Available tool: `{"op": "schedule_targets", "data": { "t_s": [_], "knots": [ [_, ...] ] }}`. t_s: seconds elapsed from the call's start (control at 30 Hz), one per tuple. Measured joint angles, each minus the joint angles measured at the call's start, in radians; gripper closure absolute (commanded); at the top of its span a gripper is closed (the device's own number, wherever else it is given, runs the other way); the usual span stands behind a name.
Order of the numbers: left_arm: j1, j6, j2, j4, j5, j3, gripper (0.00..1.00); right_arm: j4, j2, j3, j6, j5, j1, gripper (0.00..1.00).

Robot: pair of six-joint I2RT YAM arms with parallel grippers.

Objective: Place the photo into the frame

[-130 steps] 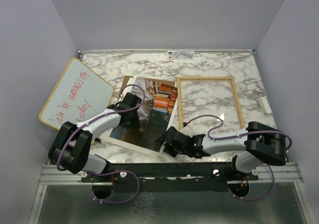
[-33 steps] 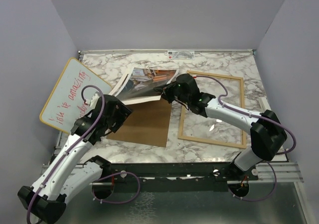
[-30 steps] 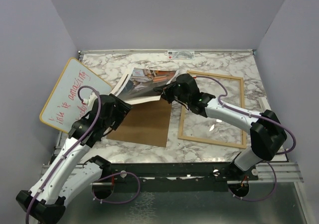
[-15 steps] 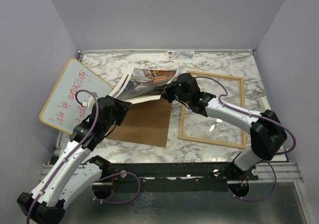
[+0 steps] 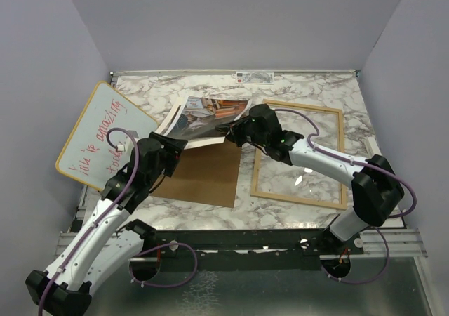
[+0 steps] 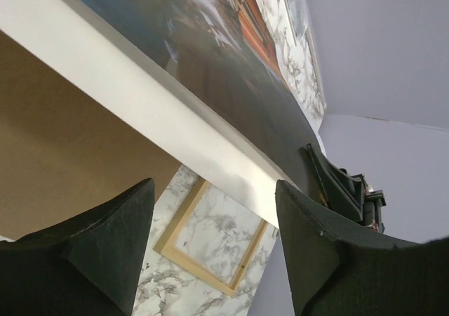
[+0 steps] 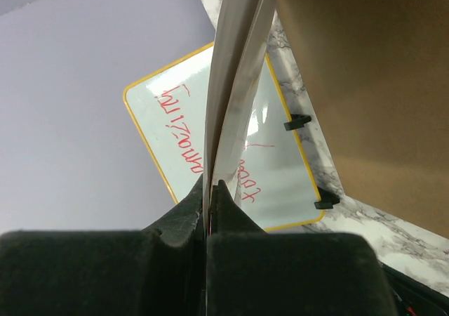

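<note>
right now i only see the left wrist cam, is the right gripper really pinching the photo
observer: yes, the right wrist view shows the right gripper shut on the photo, with the sheet edge-on between its fingers.
operator: where's the whiteboard
observer: the whiteboard is at the left edge of the table, left of the brown backing board.
operator: anything over the frame
observer: the right arm reaches across above the frame, which lies flat to the right of the backing board.
</note>
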Motion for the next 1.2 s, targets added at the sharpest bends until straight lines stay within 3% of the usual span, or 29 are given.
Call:
{"op": "schedule_targets", "data": {
  "t_s": [0.13,0.47,0.7,1.2],
  "knots": [
    [0.000,0.000,0.010,0.027,0.000,-0.005,0.39,0.000,0.000,-0.010,0.006,-0.013,0.000,0.99],
    [0.000,0.000,0.005,0.045,0.001,-0.022,0.40,0.007,0.000,-0.024,0.021,-0.021,0.000,0.99],
    [0.000,0.000,-0.028,0.047,0.007,-0.036,0.53,0.008,0.000,-0.025,0.022,-0.021,0.000,0.99],
    [0.000,-0.011,0.019,0.072,0.015,-0.068,0.46,0.017,0.000,-0.027,0.025,-0.042,-0.005,0.99]
  ]
}}
